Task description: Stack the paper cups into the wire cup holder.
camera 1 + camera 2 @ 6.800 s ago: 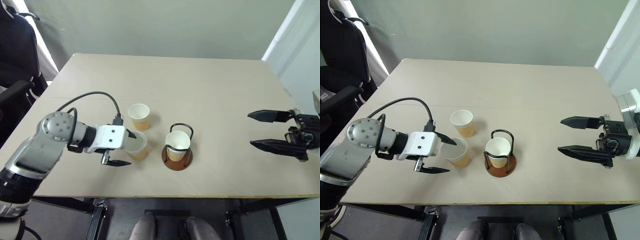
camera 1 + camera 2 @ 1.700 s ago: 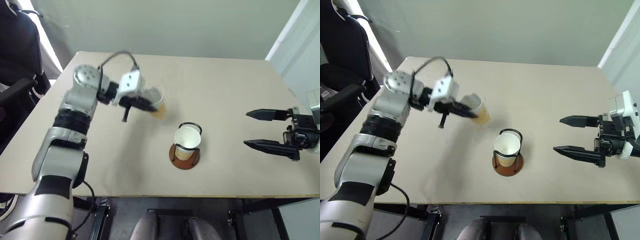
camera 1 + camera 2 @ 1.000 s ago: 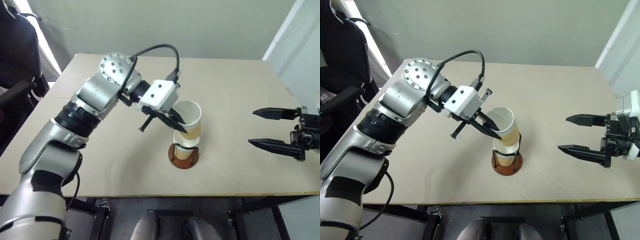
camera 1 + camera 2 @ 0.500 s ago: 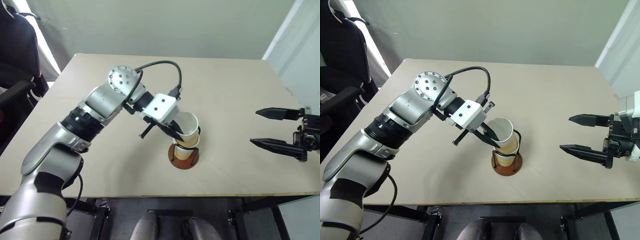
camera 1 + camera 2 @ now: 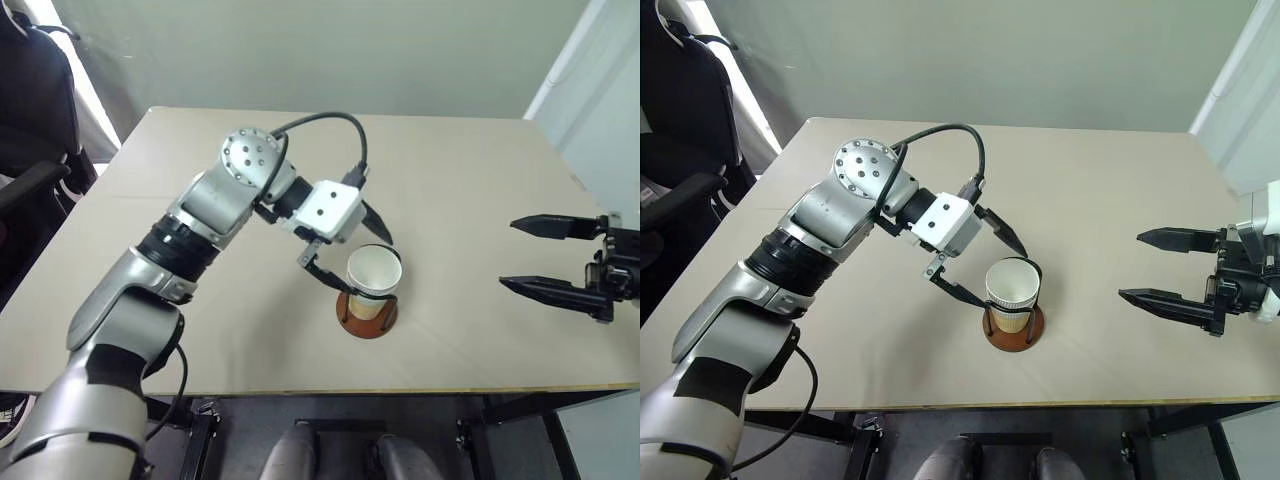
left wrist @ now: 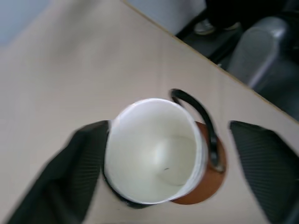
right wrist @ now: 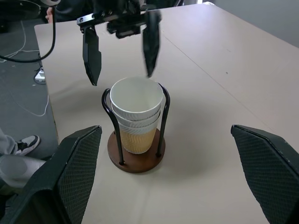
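Beside the left gripper [image 5: 352,250], just past its tips in the left eye view, the wire cup holder [image 5: 366,312] stands on the table [image 5: 200,300] with the paper cups [image 5: 372,283] nested inside. Its fingers are spread wide, one on each side of the top cup's rim and clear of it, which reads as a release: the cup sits in the stack on its own. Well off to the far side, the right gripper [image 5: 560,262] hangs above the table edge, fingers wide apart and empty.

From the right eye view the same layout shows; a dark chair [image 5: 680,120] stands beyond the table corner behind the left arm, far from the work.

Looking along the left gripper's fingers, the top cup's white inside lies between them, with a wire loop curving round its far side.

From the right wrist, three rims show stacked between the two wire loops on the brown base [image 7: 135,161]. Nothing stands between this gripper and the holder. No loose cups lie on the table, so the stacking looks complete.
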Robot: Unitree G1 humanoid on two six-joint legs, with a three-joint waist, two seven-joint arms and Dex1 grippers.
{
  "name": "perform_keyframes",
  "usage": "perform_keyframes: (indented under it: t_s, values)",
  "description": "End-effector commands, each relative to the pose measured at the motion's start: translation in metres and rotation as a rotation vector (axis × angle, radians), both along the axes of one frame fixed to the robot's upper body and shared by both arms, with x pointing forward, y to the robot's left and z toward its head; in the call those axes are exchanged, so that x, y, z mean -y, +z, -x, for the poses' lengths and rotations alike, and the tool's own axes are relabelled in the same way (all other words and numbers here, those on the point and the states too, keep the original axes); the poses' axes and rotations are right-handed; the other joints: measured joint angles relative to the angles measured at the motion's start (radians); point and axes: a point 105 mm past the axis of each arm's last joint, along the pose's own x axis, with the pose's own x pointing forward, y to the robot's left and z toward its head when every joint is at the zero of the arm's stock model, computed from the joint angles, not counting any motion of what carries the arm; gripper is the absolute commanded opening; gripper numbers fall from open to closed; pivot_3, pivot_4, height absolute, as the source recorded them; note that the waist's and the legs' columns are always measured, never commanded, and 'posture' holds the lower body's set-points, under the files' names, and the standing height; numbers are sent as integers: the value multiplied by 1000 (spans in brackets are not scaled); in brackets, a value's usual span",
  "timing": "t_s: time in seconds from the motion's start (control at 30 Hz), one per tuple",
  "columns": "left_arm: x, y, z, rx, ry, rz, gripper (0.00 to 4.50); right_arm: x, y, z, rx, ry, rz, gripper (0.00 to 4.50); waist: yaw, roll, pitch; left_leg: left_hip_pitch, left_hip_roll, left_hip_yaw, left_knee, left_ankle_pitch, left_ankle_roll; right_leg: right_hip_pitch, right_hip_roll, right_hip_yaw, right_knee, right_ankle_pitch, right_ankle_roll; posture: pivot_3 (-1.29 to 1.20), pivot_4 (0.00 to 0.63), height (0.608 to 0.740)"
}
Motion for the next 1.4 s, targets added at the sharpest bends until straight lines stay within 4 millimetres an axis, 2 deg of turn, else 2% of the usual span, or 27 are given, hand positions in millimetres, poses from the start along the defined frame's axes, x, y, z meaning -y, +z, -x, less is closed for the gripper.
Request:
perform_keyframes:
  t_s: [0.03,0.1,0.13,0.17,0.23,0.27,0.33,0.37,0.47,0.53,0.63,0.73,1.0,1.13,1.4]
  values:
    - [-8,43,-8,-93,120,226,4460,-6,2,-1,18,48,10,4500,-2,0,0,0,0,0,0,0,0,0,0,0,0,0,0,0,150,740]
    - [-39,59,-16,-197,241,319,4460,-7,1,-4,15,63,15,4500,-4,0,0,0,0,0,0,0,0,0,0,0,0,0,0,0,150,740]
    - [-59,63,-21,-210,316,354,4460,-6,1,-5,14,66,18,4500,-8,0,0,0,0,0,-1,0,0,-1,0,0,0,0,0,0,150,740]
    - [-91,64,-27,-231,437,395,4460,-4,0,-7,11,65,22,4500,-16,1,0,0,0,0,-2,1,-1,-1,0,0,0,0,0,0,150,740]
    - [-170,40,-27,-266,729,394,4460,2,-3,-10,-17,69,37,4500,-36,5,-3,2,0,2,-5,2,-4,-2,0,2,0,0,0,0,150,740]
    - [-198,27,-19,-290,831,370,4460,4,-6,-10,-33,74,44,4500,-47,7,-4,3,0,3,-8,4,-7,-3,0,3,-1,0,0,0,150,740]
    - [-229,8,-4,-337,944,343,4460,9,-10,-11,-59,83,62,4500,-56,7,-4,6,1,5,-10,9,-15,-5,2,7,-1,-3,-1,0,150,740]
    - [-238,2,3,-354,975,340,4460,11,-12,-12,-68,89,72,4500,-52,7,-4,5,2,5,-10,9,-15,-5,3,7,-1,-5,1,0,150,740]
    - [-247,-12,30,-436,997,311,4460,17,-15,-17,-80,93,101,4500,-18,4,-4,-1,2,4,-7,7,-12,-8,2,7,1,-7,0,0,150,740]
    - [-249,-18,45,-467,1005,293,4460,21,-14,-20,-80,92,111,4500,-5,3,-4,-1,1,4,-4,2,-4,-9,2,7,0,-6,-2,0,150,740]
    - [-249,-11,55,-473,1012,337,4460,28,-11,-23,-81,92,122,4500,3,3,-4,-1,-1,4,-3,-5,3,-8,0,7,0,-6,-4,0,150,740]
    - [-249,-5,59,-470,1015,364,4460,31,-9,-23,-79,92,125,4500,1,3,-4,0,-1,4,-3,-3,0,-7,0,7,3,-3,-10,0,150,740]
    - [-244,-9,65,-487,1006,337,4460,31,-7,-22,-86,114,112,4500,-22,3,-4,11,0,4,-9,3,-8,-6,0,8,17,-10,-27,0,150,740]
    - [-243,-7,63,-476,1008,338,4460,30,-6,-23,-86,116,113,4500,-26,3,-4,12,0,4,-10,2,-9,-7,1,8,19,-8,-21,0,150,740]
    - [-238,-6,61,-465,1010,347,4460,26,-4,-25,-79,122,109,4500,-26,3,-4,10,0,4,-12,1,-10,-10,1,8,18,-8,-21,0,150,740]
